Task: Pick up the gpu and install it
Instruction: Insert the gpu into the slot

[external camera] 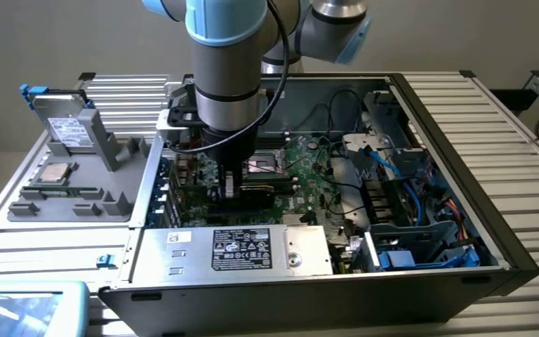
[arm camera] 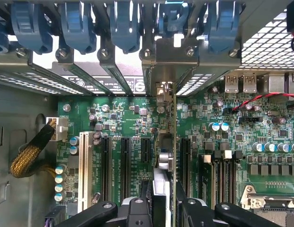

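The tool [arm camera: 163, 201] is clenched partway on the gpu [arm camera: 166, 142] — its two black fingers [arm camera: 137, 208] press either side of the card's top edge. The card stands on edge directly beneath the tool, over the motherboard [arm camera: 128, 118] slots, its metal bracket [arm camera: 174, 61] reaching the blue clips [arm camera: 123, 23] of the computer case [external camera: 438, 210].

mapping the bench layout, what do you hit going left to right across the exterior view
Grey parts tray with the silver hard drive standing in it → gripper down inside the open computer case, holding the gpu over the motherboard → blue cables at the case's far side.
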Tool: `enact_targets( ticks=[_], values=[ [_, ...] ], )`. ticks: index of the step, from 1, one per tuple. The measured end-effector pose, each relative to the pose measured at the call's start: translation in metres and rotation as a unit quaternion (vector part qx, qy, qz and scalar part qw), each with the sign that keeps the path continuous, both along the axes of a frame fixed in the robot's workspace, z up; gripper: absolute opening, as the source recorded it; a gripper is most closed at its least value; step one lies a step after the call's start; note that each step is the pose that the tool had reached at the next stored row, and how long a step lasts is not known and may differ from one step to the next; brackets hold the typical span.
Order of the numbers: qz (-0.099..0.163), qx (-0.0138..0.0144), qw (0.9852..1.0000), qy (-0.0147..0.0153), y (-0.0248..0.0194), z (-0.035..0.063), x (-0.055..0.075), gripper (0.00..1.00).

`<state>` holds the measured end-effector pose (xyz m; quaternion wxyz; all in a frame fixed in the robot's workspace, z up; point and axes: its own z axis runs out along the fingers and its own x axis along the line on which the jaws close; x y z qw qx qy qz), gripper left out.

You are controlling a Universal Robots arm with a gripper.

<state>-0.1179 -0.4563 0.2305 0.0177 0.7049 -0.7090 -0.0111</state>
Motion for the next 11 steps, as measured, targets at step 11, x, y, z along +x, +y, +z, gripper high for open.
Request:
enact_targets(
  ticks=[11],
  values=[
    [0.000, 0.0000, 1.0000, 0.0000, 0.0000, -0.0004, 0.0000, 0.29]
  ],
)
